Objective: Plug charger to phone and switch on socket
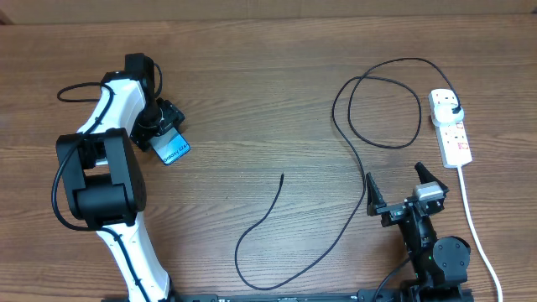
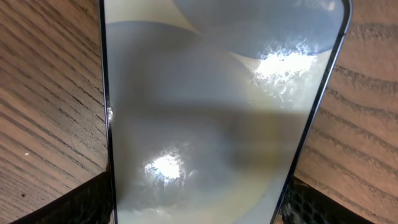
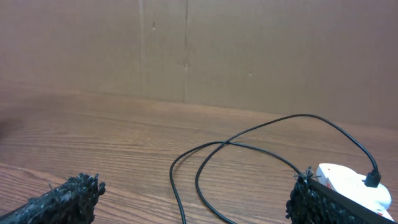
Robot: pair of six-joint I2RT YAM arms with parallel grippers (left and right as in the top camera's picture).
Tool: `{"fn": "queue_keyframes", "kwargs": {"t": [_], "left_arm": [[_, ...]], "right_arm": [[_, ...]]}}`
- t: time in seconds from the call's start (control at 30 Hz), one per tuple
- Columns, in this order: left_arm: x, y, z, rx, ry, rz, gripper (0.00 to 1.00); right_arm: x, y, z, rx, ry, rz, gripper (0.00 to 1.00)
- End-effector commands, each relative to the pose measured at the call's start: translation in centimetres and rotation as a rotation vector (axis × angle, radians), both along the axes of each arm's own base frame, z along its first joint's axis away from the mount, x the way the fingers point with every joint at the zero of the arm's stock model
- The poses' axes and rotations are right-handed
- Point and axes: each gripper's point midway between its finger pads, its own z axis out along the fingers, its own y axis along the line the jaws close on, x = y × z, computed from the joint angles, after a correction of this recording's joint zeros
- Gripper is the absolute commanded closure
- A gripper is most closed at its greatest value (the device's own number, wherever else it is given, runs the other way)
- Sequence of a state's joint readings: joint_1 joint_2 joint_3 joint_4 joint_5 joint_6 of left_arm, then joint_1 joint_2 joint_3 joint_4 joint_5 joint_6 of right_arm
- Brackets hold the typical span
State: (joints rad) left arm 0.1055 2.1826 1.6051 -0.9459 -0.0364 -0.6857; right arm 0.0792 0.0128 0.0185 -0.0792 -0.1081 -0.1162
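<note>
The phone [image 1: 174, 150] lies at the left of the table with its blue screen up. My left gripper [image 1: 161, 127] is on its far end. In the left wrist view the phone [image 2: 217, 93] fills the frame and my left gripper [image 2: 196, 202] has a finger against each long edge, shut on it. The charger, a thin black cable [image 1: 336, 239], has its free tip [image 1: 283, 176] mid-table and its black plug [image 1: 454, 110] in the white socket strip [image 1: 453, 138]. My right gripper [image 1: 398, 189] is open and empty, near the cable.
The socket's thick white cord [image 1: 474, 226] runs down the right edge past my right arm. In the right wrist view the cable loops [image 3: 205, 155] lie ahead of my right gripper [image 3: 196, 193], the socket [image 3: 351, 183] sits at the right, and a cardboard wall [image 3: 186, 50] stands behind.
</note>
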Motion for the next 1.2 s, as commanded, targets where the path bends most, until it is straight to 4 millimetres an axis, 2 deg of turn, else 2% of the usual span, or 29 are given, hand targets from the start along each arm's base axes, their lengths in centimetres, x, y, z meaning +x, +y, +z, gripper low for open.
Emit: {"fn": "queue_keyframes", "kwargs": {"t": [0.0,0.23,1.17], "left_arm": [[-1.20,0.48,-1.31,0.009,0.052,0.025,0.17],[-1.20,0.48,-1.31,0.009,0.052,0.026,0.17],[-1.29,0.47,-1.31,0.009,0.055,0.026,0.35]], "right_arm": [[-0.04,0.20,-0.18,-0.004,-0.005,0.010,0.00],[-0.04,0.20,-0.18,-0.004,-0.005,0.010,0.00],[-0.04,0.20,-0.18,-0.004,-0.005,0.010,0.00]]}}
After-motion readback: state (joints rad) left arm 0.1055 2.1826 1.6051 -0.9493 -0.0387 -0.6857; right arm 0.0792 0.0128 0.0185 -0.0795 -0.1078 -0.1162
